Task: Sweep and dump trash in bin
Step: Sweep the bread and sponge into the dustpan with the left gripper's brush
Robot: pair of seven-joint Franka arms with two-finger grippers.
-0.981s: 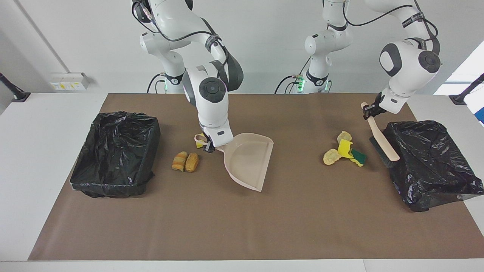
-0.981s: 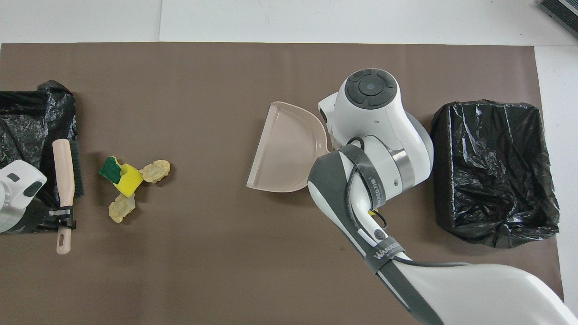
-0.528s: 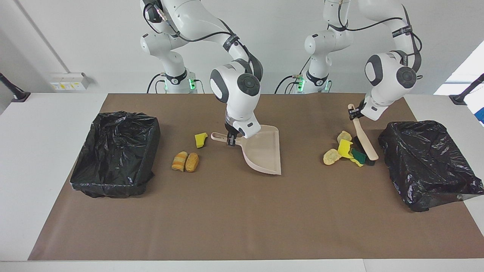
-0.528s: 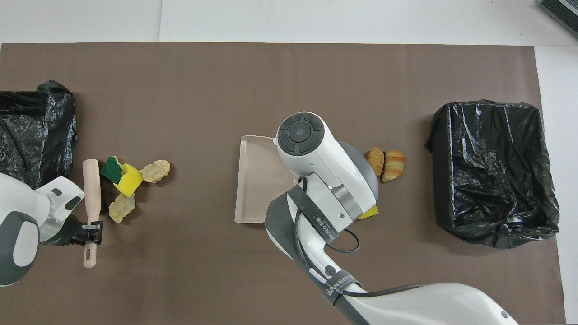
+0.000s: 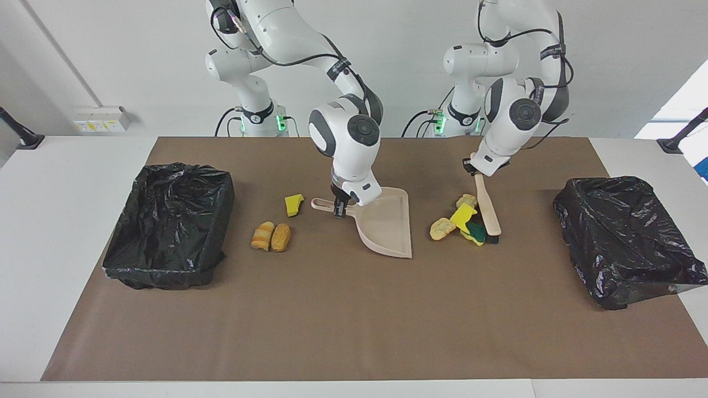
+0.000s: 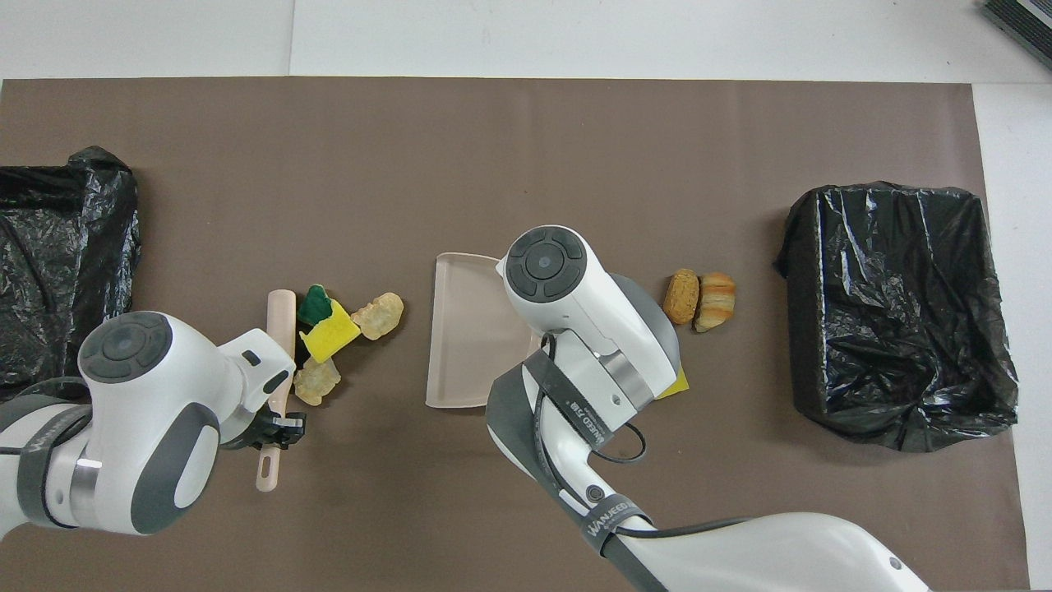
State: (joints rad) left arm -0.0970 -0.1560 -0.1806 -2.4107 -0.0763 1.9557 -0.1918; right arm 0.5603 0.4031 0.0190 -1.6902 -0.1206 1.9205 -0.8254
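My right gripper (image 5: 339,209) is shut on the handle of the beige dustpan (image 5: 387,221) (image 6: 464,341), which rests on the mat with its mouth toward the left arm's end. My left gripper (image 5: 475,167) is shut on the handle of the beige brush (image 5: 489,213), whose bristles touch a trash pile: a yellow-green sponge (image 5: 464,216) and two crusty lumps (image 5: 442,228). The pile (image 6: 329,335) lies apart from the pan's mouth. More trash lies toward the right arm's end: a yellow sponge piece (image 5: 293,204) and two bread-like lumps (image 5: 272,236), also seen from overhead (image 6: 699,298).
A black-bagged bin (image 5: 133,249) stands at the right arm's end of the brown mat, another (image 5: 586,221) at the left arm's end. In the overhead view the right arm hides its gripper and most of the lone yellow sponge piece (image 6: 680,383).
The left arm swept the brush and the trash pile along the mat toward the dustpan. The right arm turned the dustpan's mouth slightly, then held it nearly still.
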